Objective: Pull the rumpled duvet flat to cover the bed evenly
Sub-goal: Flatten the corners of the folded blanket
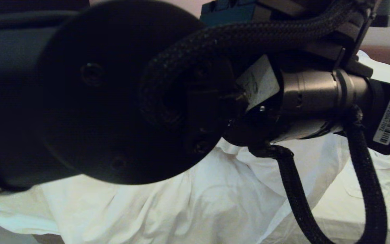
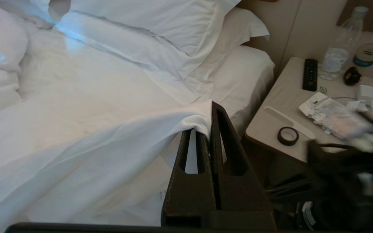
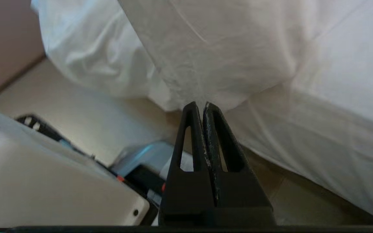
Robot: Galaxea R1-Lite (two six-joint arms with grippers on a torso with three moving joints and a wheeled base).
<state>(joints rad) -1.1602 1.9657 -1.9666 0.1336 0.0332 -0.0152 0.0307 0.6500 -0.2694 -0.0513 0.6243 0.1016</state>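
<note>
A beige nightstand (image 2: 270, 123) stands by the headboard corner, carrying a black remote (image 2: 310, 74) near its back edge, with a clear water bottle (image 2: 338, 48) just beside it. Nearer the front edge lie a roll of black tape (image 2: 288, 136) and a flat white comb (image 2: 287, 121), with crumpled wrappers (image 2: 330, 115) and a white charger (image 2: 367, 94) further along. Two white pillows (image 2: 160, 29) lean at the head end.

Cluttered nightstand (image 2: 272, 129) just beside the bed (image 2: 244, 74), some way off from the left end effector (image 2: 207, 126).
</note>
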